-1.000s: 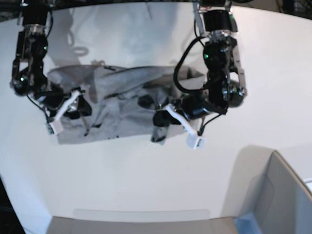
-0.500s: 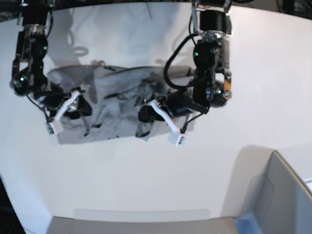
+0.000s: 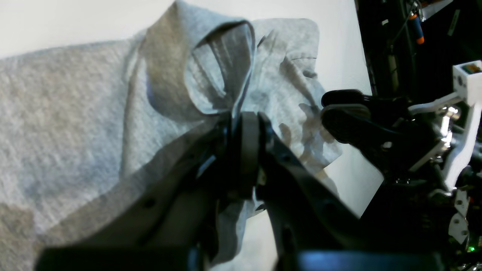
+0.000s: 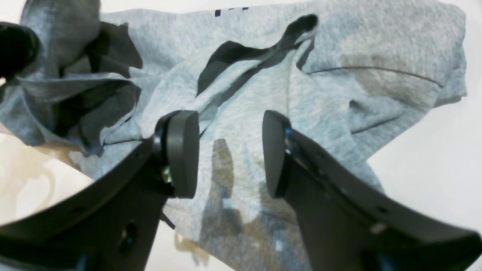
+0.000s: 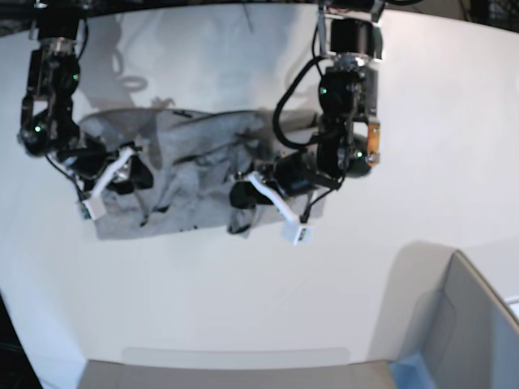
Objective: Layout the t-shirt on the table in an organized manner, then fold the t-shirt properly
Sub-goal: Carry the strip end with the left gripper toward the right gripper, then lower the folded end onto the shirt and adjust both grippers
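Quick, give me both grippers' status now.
Left gripper: shut on a fold of the t-shirt.
Right gripper: open, poised over the t-shirt, holding nothing.

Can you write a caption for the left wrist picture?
Left gripper pinching a fold of the grey t-shirt above the white table.

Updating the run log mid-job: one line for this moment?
left gripper: shut on t-shirt fold | right gripper: open above shirt | shirt: crumpled on table
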`<state>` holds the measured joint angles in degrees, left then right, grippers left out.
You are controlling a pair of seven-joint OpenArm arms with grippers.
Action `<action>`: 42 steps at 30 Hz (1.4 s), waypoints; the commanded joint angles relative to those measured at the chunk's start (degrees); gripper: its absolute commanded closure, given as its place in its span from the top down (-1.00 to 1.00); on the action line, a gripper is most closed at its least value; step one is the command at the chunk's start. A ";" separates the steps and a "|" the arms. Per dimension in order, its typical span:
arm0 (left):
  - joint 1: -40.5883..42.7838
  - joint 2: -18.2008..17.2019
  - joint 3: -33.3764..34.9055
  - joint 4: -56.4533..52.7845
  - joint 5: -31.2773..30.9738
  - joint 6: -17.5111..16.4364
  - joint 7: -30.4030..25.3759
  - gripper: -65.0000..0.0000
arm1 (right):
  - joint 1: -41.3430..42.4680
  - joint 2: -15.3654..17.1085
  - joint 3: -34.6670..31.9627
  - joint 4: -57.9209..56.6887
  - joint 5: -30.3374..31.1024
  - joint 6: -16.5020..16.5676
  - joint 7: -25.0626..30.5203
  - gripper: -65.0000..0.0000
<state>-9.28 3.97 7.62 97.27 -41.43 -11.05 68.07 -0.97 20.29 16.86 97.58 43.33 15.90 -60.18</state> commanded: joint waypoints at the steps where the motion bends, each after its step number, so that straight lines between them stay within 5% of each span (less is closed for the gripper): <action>1: -2.55 0.30 0.08 2.11 -1.34 0.02 -1.04 -1.00 | 0.93 0.67 0.41 1.19 0.84 0.32 1.33 -0.16; 12: -3.78 0.21 1.39 5.10 -1.34 -0.07 1.86 -1.00 | 1.02 0.67 0.41 1.10 0.67 0.32 1.50 -0.16; 19: -3.95 -1.29 11.77 -7.03 -0.99 0.19 1.77 -1.00 | 1.37 0.67 0.41 1.01 0.58 0.32 1.59 -0.16; 21: -4.22 -0.85 12.56 -10.46 -0.99 0.19 1.60 -0.82 | 1.37 0.67 0.41 1.01 0.76 0.32 1.59 -0.16; 25: -4.66 -0.32 12.38 -9.14 -1.25 0.28 -2.71 -0.48 | 1.37 0.67 0.50 1.01 0.67 0.32 1.59 -0.16; 33: -4.57 -0.58 12.29 1.85 -1.25 0.28 -10.71 -0.57 | 1.02 0.67 0.50 1.10 0.84 0.32 1.59 -0.16; 42: 4.84 -11.48 4.38 2.73 -1.16 0.28 -4.82 -0.85 | 1.19 -0.29 10.52 3.04 2.25 0.49 1.33 -0.16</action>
<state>-2.61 -8.10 12.16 98.63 -41.01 -10.11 65.19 -0.91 19.27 26.83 99.39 44.31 15.94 -60.07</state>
